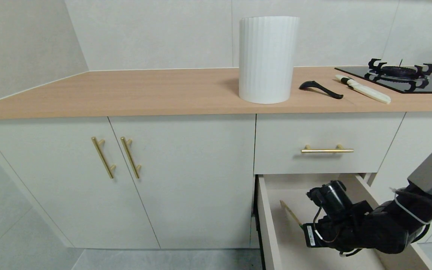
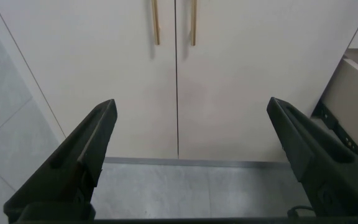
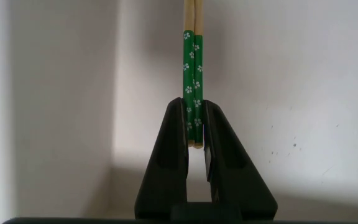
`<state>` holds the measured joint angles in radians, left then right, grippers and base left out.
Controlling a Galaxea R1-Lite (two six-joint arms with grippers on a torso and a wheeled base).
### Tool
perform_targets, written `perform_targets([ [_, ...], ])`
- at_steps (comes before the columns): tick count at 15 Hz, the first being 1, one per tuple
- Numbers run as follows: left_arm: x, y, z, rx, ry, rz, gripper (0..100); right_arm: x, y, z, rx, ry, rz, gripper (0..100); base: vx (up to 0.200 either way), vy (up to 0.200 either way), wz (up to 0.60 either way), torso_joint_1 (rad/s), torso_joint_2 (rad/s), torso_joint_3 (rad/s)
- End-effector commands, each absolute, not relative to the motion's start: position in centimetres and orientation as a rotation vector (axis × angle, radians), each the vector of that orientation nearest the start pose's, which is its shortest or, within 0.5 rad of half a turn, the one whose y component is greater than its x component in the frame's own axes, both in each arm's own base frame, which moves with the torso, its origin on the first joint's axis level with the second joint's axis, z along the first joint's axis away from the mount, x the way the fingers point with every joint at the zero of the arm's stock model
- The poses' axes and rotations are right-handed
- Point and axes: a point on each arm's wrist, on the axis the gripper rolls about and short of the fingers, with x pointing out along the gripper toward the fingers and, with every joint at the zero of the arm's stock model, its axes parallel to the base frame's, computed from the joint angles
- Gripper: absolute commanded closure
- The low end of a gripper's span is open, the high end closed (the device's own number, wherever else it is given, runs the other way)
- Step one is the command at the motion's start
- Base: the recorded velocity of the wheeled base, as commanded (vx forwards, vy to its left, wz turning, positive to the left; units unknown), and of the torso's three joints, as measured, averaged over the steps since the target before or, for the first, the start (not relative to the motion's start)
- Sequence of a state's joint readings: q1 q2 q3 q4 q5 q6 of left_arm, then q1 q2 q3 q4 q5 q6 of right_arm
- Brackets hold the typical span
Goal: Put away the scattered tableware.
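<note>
Your right gripper (image 3: 195, 112) is clamped on the chopsticks (image 3: 191, 62) inside the open drawer (image 1: 267, 221). Lower them flat onto its floor before you let go. Your left gripper (image 2: 191, 109) hangs wide open by the cabinet doors (image 2: 241, 81).

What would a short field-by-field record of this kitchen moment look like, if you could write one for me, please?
held item: chopsticks, pinched at their green end by the right gripper
location: inside the open drawer, below the closed upper drawer
free arm: left gripper open and empty, facing the cabinet doors
not yet stored: black utensil and white knife on the counter, to the right of a white ribbed container
</note>
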<state>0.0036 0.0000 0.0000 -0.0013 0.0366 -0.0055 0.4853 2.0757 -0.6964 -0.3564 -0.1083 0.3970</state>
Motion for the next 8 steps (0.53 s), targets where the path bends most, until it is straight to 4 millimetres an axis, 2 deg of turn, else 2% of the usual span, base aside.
perform_targets([
  [1,-2.3,0.1,7.6,-0.006,0.0,0.041,0,27.2,14.1,-0.4,0.033,1.094,0.126,100,0.0,0.0,0.0,0.0,0.0,0.0],
  [6,-2.3,0.1,7.6,-0.006,0.0,0.041,0,27.0,14.9,-3.5,-0.02,1.175,0.124,100,0.0,0.0,0.0,0.0,0.0,0.0],
  [8,-2.3,0.1,7.6,-0.006,0.0,0.041,0,27.1,15.1,-4.0,-0.041,1.174,0.106,100,0.0,0.0,0.0,0.0,0.0,0.0],
])
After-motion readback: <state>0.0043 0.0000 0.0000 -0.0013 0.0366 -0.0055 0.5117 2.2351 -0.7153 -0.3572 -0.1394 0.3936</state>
